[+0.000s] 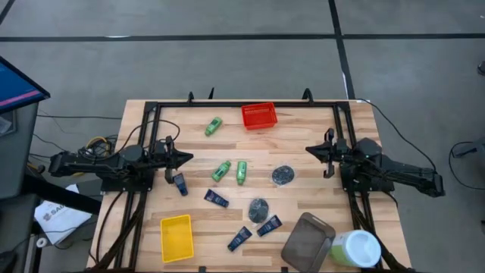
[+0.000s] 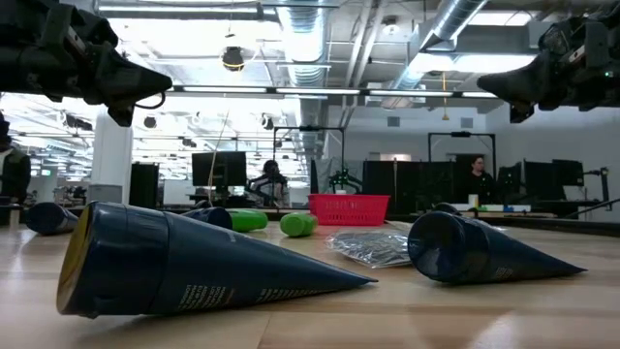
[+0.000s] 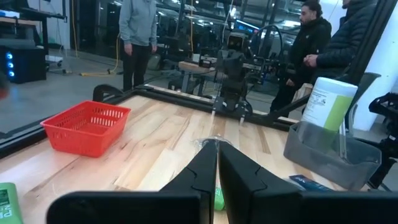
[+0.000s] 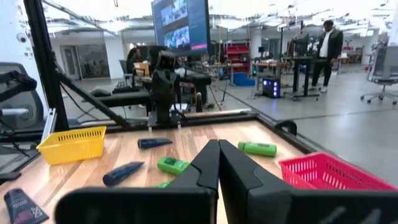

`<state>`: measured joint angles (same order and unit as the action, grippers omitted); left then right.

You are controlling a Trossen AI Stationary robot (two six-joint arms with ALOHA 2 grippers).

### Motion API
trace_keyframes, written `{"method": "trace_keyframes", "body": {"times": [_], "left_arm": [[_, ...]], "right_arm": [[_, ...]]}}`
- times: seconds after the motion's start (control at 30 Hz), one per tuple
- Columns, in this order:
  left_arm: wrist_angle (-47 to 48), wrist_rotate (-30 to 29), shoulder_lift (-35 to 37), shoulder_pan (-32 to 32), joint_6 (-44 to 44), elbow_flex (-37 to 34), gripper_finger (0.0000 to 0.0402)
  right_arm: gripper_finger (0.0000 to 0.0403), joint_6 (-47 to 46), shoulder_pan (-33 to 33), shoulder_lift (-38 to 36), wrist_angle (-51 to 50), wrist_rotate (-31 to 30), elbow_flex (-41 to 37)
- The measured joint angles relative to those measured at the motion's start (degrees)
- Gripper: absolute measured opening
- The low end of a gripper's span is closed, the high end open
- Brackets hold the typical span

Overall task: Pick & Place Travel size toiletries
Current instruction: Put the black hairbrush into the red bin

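Observation:
Three bright green bottles lie on their sides on the wooden table. Several dark blue tubes lie flat, one just near of my left gripper, and others nearer the front. Two dark grey pucks lie right of centre. My left gripper is shut and empty, held above the table's left side. My right gripper is shut and empty above the right side.
A red basket stands at the far middle and a yellow container at the near left. A grey container and a pale green and white tub stand at the near right. People stand in the room beyond the table.

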<state>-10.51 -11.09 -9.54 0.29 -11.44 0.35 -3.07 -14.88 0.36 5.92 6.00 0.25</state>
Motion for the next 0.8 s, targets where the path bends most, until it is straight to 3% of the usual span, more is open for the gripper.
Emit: {"method": "trace_keyframes", "body": {"times": [0.27,0.43,0.6,0.8], "left_arm": [[-0.4,0.0,0.0,0.0,0.0,0.0,0.0013],[-0.7,0.0,0.0,0.0,0.0,0.0,0.0013],[-0.8,0.0,0.0,0.0,0.0,0.0,0.0013],[-1.0,0.0,0.0,0.0,0.0,0.0,0.0013]], "right_arm": [[0.0001,-7.0,-0.3,0.0,13.2,-1.7,2.0],[0.0034,0.2,-0.3,1.2,15.9,-10.0,9.2],[0.0094,11.0,-0.3,7.4,10.4,-17.7,21.1],[0.0167,13.7,-0.3,20.7,-6.8,-19.8,39.0]]}}
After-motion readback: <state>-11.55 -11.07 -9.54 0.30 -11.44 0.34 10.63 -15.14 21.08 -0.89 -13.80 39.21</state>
